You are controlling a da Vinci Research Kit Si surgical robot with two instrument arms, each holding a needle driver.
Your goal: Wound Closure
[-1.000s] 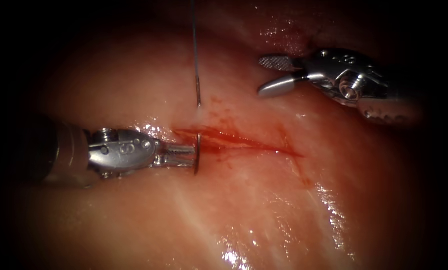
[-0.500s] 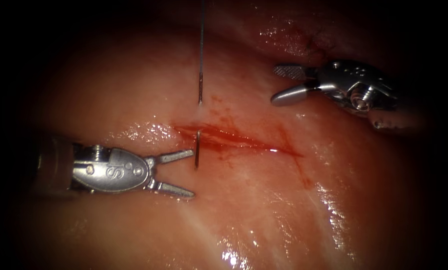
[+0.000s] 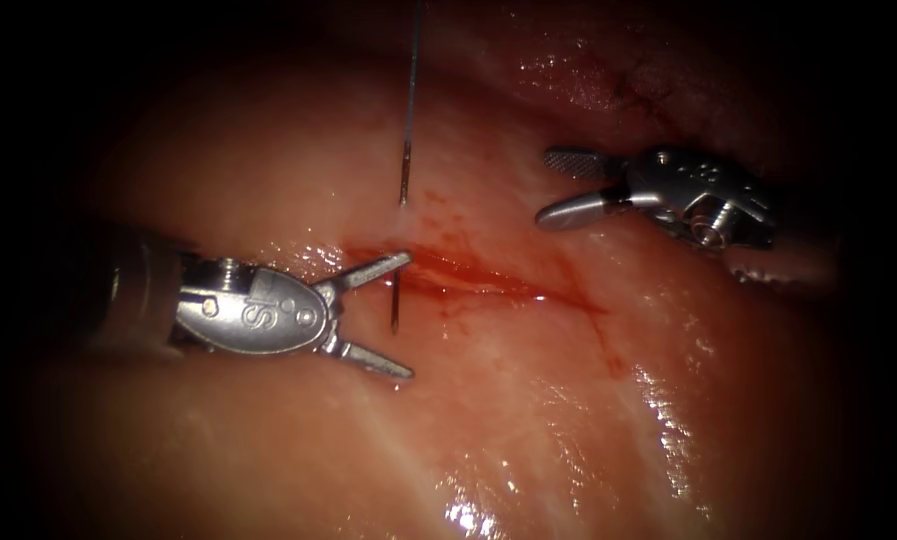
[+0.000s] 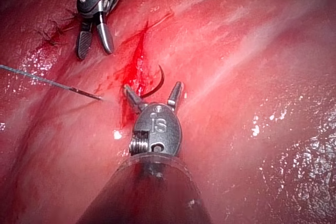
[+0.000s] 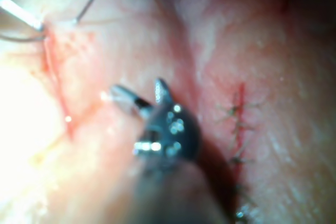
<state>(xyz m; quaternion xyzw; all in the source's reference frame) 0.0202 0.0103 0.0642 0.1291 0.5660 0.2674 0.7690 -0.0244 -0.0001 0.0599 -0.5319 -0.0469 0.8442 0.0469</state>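
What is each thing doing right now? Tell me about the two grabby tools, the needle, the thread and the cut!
Left end effector: jaws open, holding nothing, set around the needle's exposed part.
Right end effector: jaws open, holding nothing, away from the cut.
Needle: held by neither tool, stuck in the tissue at the cut's left end, part of its curve exposed.
Thread: runs up from the needle's tail end, which sticks out of the tissue just above the cut.
Cut: open, with red fluid.

Both tools are polished silver steel: the left tool [image 3: 373, 315] bears an engraved "IS" on its rounded clevis above a dark shaft; the right tool [image 3: 568, 185] has ridged jaws.
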